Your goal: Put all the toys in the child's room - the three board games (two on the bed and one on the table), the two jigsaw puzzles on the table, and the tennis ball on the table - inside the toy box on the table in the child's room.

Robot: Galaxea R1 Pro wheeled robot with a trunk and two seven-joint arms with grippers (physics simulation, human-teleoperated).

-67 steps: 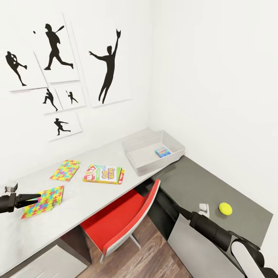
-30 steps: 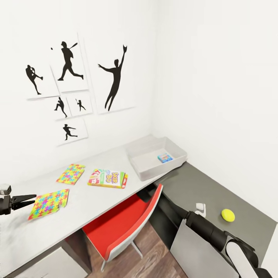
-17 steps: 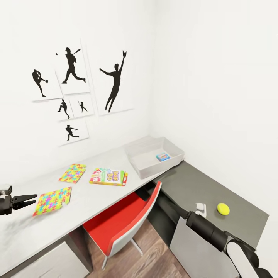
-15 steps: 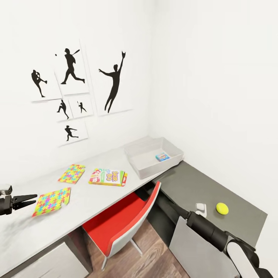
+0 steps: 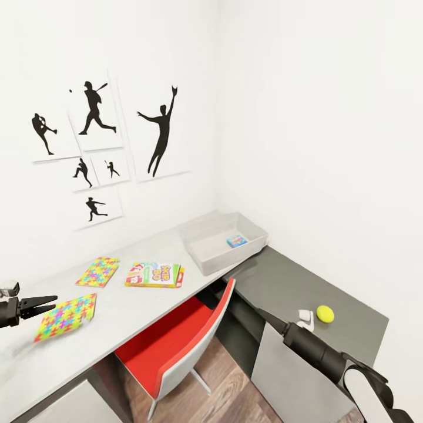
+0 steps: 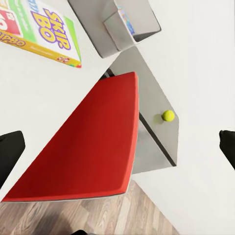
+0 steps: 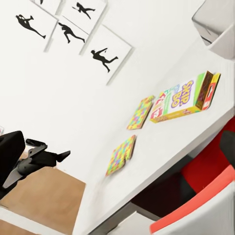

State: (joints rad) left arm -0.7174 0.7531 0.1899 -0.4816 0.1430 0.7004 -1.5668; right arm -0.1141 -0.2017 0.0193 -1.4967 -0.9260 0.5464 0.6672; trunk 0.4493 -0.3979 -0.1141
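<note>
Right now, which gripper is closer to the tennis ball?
Right. The right gripper is in the air, nearer to the tennis ball on the dark desk section; the left gripper is far across the white desk.

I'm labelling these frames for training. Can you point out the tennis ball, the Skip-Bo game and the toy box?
tennis ball (image 5: 325, 314): head view, centre of the ball.
Skip-Bo game (image 5: 154, 274): head view, middle of the printed lid.
toy box (image 5: 207, 264): head view, near outer wall.

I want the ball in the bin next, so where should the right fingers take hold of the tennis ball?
Across the tennis ball's middle, coming straight down from above. It is round, sits alone on the dark lower section of the table, and the right gripper is the nearer one to it.
</note>
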